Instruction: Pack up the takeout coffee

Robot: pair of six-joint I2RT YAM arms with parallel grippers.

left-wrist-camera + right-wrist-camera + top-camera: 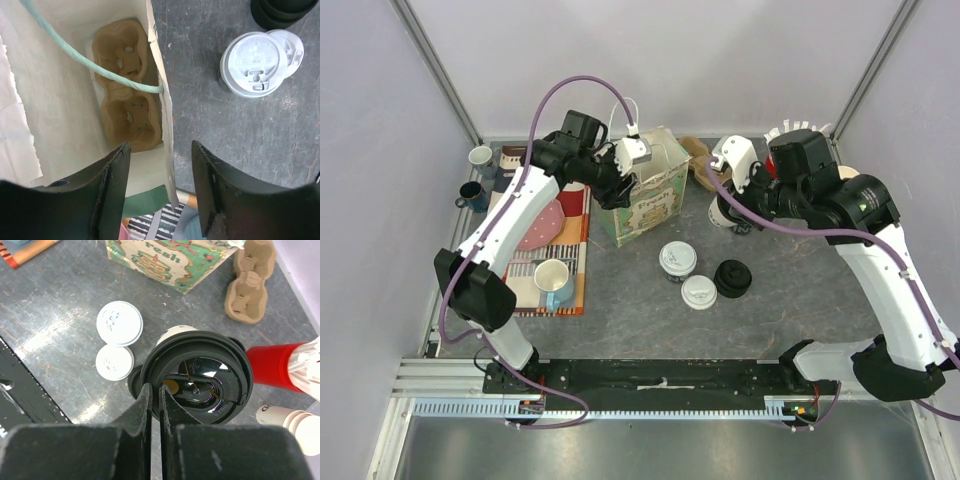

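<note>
**A lidded coffee and a loose white lid sit on the table beside an open paper bag**

Nearest the arm bases, one small pale paper takeout coffee cup with a round white plastic sip lid stands upright on the grey stone-patterned table point(790, 310), with a loose white lid beside it. The loose lid point(699, 291) and the cup point(677, 259) are side by side, almost touching, and both are outside the bag. A stepped round black plastic lid point(732, 277) sits just beside the loose lid, on its right. Off to the left, a white ceramic mug with a pale blue handle point(552, 281) stands on a striped cloth mat point(525, 268).

Farther back on the right, the right gripper point(156, 390) has its fingers clenched on the rim of a round black-rimmed cup point(197, 342). The cup has a glossy dark centre, and a pale wall shows beyond its rim. It is held clear of the table.

At centre, a printed green-and-cream paper bag point(655, 205) stands upright with its mouth open. On its floor lies a brown moulded-pulp cup carrier point(127, 95), round wells facing up. A mint-green twisted paper handle point(85, 62) crosses the opening. The left gripper point(160, 187) hangs over one side wall of the bag, released, its fingers spread wide. One finger is over the bag's inside and the other over the table.

Farthest back, a second brown pulp carrier point(698, 150) lies on the table behind the bag.
</note>
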